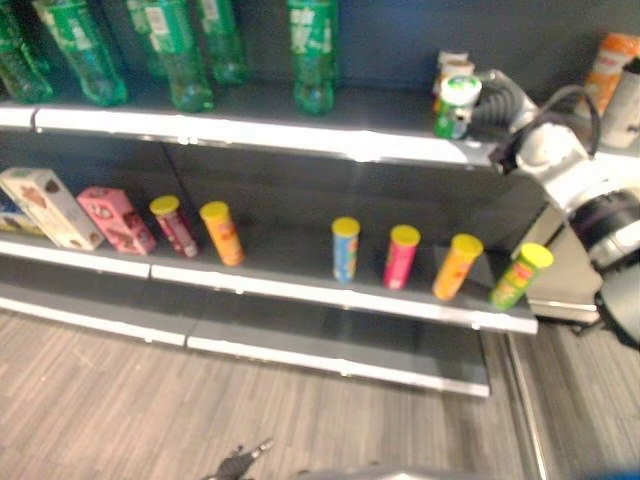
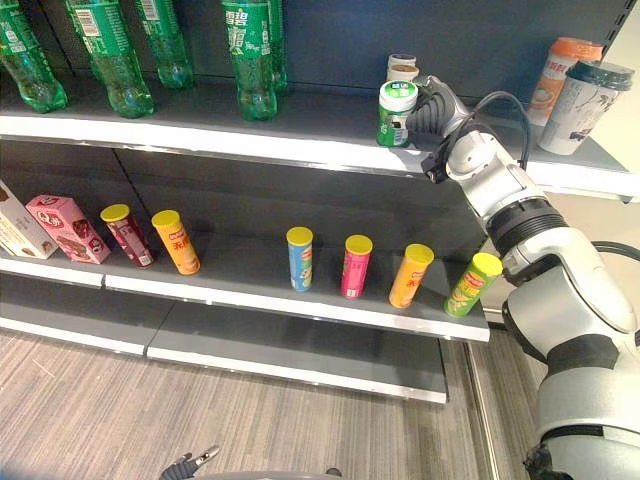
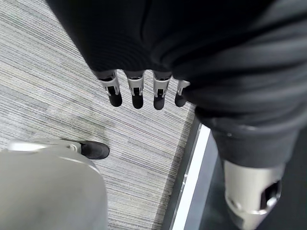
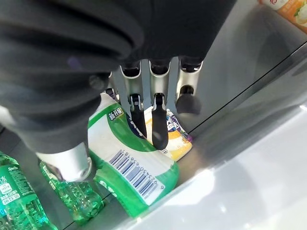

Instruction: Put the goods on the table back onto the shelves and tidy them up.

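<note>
The right hand is up at the top shelf, upper right of centre in the right eye view, its fingers curled round a green can that stands at the shelf's front edge. In the right wrist view the dark cover hides the can's top. Just behind it are two cups, mostly hidden by it; a purple and yellow pack shows under the fingers, but whether it is one of them is hard to tell.

The left hand hangs over the striped floor, fingers straight and relaxed, holding nothing; its thumb is hard to pick out.

Along the top edge of the frame stand green bottles, at least five, all cut off at the neck, some overlapping. At far upper right are two tall cups, one orange, one grey.

On the middle shelf stand six yellow-lidded tubes: two at left, four at right, the last one tilted. At far left are two boxes, a pink one and a pale one, with a third darker thing cut off by the frame edge.
</note>
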Controlling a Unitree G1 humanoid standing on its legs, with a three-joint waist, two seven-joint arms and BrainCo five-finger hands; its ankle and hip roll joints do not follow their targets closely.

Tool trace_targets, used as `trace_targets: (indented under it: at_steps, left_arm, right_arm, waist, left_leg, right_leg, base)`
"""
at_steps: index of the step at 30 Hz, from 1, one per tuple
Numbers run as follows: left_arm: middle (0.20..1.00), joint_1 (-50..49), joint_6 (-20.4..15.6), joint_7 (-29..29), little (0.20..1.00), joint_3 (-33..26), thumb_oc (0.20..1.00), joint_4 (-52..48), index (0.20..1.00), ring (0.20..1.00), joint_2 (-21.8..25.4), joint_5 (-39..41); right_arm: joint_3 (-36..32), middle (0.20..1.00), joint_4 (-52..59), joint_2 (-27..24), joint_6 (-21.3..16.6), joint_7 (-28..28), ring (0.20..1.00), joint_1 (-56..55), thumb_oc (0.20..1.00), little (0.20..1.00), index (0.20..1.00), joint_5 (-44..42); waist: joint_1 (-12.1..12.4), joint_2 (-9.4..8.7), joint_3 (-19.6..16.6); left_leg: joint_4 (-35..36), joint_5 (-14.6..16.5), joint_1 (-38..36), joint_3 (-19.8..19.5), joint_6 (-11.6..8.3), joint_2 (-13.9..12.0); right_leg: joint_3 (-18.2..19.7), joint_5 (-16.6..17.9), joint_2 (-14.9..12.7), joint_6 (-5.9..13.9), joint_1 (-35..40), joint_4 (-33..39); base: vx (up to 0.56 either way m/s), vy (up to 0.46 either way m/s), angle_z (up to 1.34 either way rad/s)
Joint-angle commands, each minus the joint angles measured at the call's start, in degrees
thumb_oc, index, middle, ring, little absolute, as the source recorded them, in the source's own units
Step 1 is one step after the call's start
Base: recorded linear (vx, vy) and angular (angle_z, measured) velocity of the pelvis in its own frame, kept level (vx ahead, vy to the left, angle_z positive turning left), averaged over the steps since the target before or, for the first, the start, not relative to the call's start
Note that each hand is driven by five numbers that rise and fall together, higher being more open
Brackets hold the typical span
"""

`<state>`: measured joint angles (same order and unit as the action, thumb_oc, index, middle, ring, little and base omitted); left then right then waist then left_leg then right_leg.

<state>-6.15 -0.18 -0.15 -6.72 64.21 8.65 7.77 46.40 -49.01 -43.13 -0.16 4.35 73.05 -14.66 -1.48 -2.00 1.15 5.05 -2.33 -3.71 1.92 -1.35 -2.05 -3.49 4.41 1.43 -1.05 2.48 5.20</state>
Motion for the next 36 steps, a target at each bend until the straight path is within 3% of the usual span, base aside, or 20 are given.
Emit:
trace_targets:
  at_steps: [1, 16, 20, 23, 24, 25, 26, 29, 30, 34, 35, 36]
  left_arm:
    - [1.0, 2.85, -1.57, 0.66, 1.0, 2.82, 1.0, 2.74, 1.0, 1.0, 0.82, -1.72]
    - [1.0, 3.14, -1.43, 0.87, 1.0, 2.62, 1.0, 2.96, 1.0, 1.0, 0.51, -1.65]
    - [1.0, 3.5, -1.14, 1.45, 1.0, 1.7, 1.0, 3.02, 1.0, 1.0, -0.07, -1.65]
    - [1.0, 3.62, -0.71, 2.18, 1.0, 0.86, 1.0, 2.76, 1.0, 1.0, -0.58, -1.67]
    - [1.0, 3.61, -0.71, 2.18, 1.0, 0.88, 1.0, 2.76, 1.0, 1.0, -0.55, -1.67]
    - [1.0, 3.74, -0.71, 2.49, 1.0, 0.69, 1.0, 2.92, 1.0, 1.0, -0.92, -1.65]
    - [1.0, 3.53, -0.68, 2.99, 1.0, 0.94, 1.0, 3.28, 1.0, 1.0, -0.89, -1.74]
    - [1.0, 3.04, -0.72, 3.24, 1.0, 1.62, 1.0, 3.04, 1.0, 1.0, -1.09, -1.74]
    - [1.0, 2.99, -0.81, 3.28, 1.0, 1.86, 1.0, 3.01, 1.0, 1.0, -0.94, -1.73]
    - [1.0, 2.91, -1.09, 2.83, 1.0, 1.42, 1.0, 2.16, 1.0, 1.0, 0.83, -0.46]
    - [1.0, 3.61, -1.51, 2.5, 1.0, 0.43, 1.0, 2.69, 1.0, 1.0, 1.89, 0.8]
    - [1.0, 3.75, -1.66, 2.76, 1.0, 1.14, 1.0, 3.5, 1.0, 1.0, 2.54, 0.94]
  right_arm:
    - [1.71, 1.0, -6.16, 0.01, -0.24, 1.19, 1.0, 4.84, 1.0, 1.0, 1.0, -0.03]
    - [2.38, 1.0, -6.91, 0.5, -0.14, 2.15, 1.0, 6.82, 1.0, 1.0, 1.0, 0.49]
    - [1.08, 1.0, 3.63, -3.33, -0.43, 6.18, 1.0, 8.75, 1.0, 1.0, 1.0, 2.65]
    - [-12.2, 1.0, 22.32, -8.05, -1.36, 10.66, 1.0, -0.72, 1.0, 1.0, 1.0, 6.53]
    - [-12.26, 1.0, 22.36, -8.06, -1.35, 10.66, 1.0, -0.79, 1.0, 1.0, 1.0, 6.55]
    - [-16.83, 1.0, 26.94, -9.01, -2.1, 11.71, 1.0, -4.37, 1.0, 1.0, 1.0, 7.62]
    - [-28.46, 1.0, 38.49, -9.68, -2.98, 13.2, 1.0, -14.95, 1.0, 1.0, 1.0, 9.47]
    - [-40.69, 1.0, 53.41, -4.41, -5.14, 12.76, 1.0, -28.95, 1.0, 1.0, 1.0, 10.43]
    - [-42.67, 1.0, 56.66, -2.19, -5.82, 12.27, 1.0, -31.42, 1.0, 1.0, 1.0, 10.08]
    - [-45.63, 1.0, 66.54, 5.11, -7.0, 9.16, 1.0, -37.43, 1.0, 1.0, 1.0, 8.15]
    - [-48.23, 1.0, 70.41, 8.02, -7.91, 7.24, 1.0, -41.92, 1.0, 1.0, 1.0, 5.81]
    - [-50.99, 1.0, 72.57, 9.64, -8.31, 6.13, 1.0, -45.98, 1.0, 1.0, 1.0, 4.72]
  waist:
    - [-0.77, -0.05, -0.12]
    - [-1.25, 0.42, 0.18]
    - [-2.61, 1.24, 0.75]
    - [-3.56, 1.91, 1.08]
    - [-3.54, 1.88, 1.06]
    - [-3.89, 2.27, 1.31]
    - [-4.19, 2.15, 1.44]
    - [-4.49, 2.39, 2.0]
    - [-4.29, 2.18, 2.64]
    - [-2.01, -0.04, 5.38]
    - [-1.41, -0.5, 5.25]
    - [-1.74, -0.4, 4.71]
  left_leg:
    - [-0.05, 5.49, -1.39, 1.91, -0.37, -1.63]
    - [-0.05, 5.56, -1.71, 2.01, -0.34, -1.7]
    - [-0.05, 5.53, -1.84, 2.3, -0.32, -1.82]
    - [-0.05, 5.07, -1.57, 2.2, -0.1, -1.78]
    - [-0.05, 5.07, -1.56, 2.2, -0.1, -1.77]
    - [-0.05, 5.1, -1.64, 2.16, -0.05, -1.84]
    - [-0.05, 5.26, -1.97, 1.93, 0.03, -1.97]
    - [-0.05, 3.48, -3.63, 0.8, 0.44, -2.55]
    - [-0.06, 1.92, -3.93, -0.25, 0.3, -2.56]
    - [-6.9, 1.95, 1.28, -7.82, 0.3, -0.96]
    - [-4.08, 1.95, 0.76, -9.25, 0.83, -1.37]
    - [-2.1, 1.78, -0.3, -7.78, 0.7, -2.0]
  right_leg:
    - [1.16, 0.91, -4.56, 3.5, -1.35, -0.2]
    - [1.22, 0.98, -4.66, 3.51, -1.38, -0.2]
    - [1.24, 0.89, -4.65, 3.77, -1.29, -0.2]
    - [1.14, 0.95, -4.63, 3.92, -1.96, -0.2]
    - [1.15, 0.95, -4.63, 3.92, -1.97, -0.2]
    - [1.05, 0.83, -4.54, 3.95, -2.1, -0.2]
    - [0.99, 0.45, -4.29, 3.98, -2.23, -0.2]
    - [1.57, -0.52, -3.0, 3.71, -2.25, -0.2]
    - [2.23, -0.44, -2.69, 3.53, -2.38, -0.2]
    - [6.49, 0.99, -2.83, 3.12, -3.44, -0.2]
    - [8.77, 1.65, -2.81, 2.82, -4.72, -0.2]
    - [8.75, 0.96, -3.02, 2.37, -5.05, -0.2]
  base:
    - [0.0, 0.0, 0.0]
    - [0.0, 0.0, 0.0]
    - [0.0, 0.0, 0.0]
    - [0.0, -0.008, 0.04]
    - [0.0, 0.0, 0.0]
    - [0.02, -0.023, -0.09]
    - [0.04, -0.03, -0.02]
    - [0.03, -0.022, 0.04]
    - [-0.04, -0.044, -0.23]
    - [-0.1, -0.012, -0.55]
    - [-0.13, 0.134, -1.04]
    - [-0.06, 0.211, -1.16]
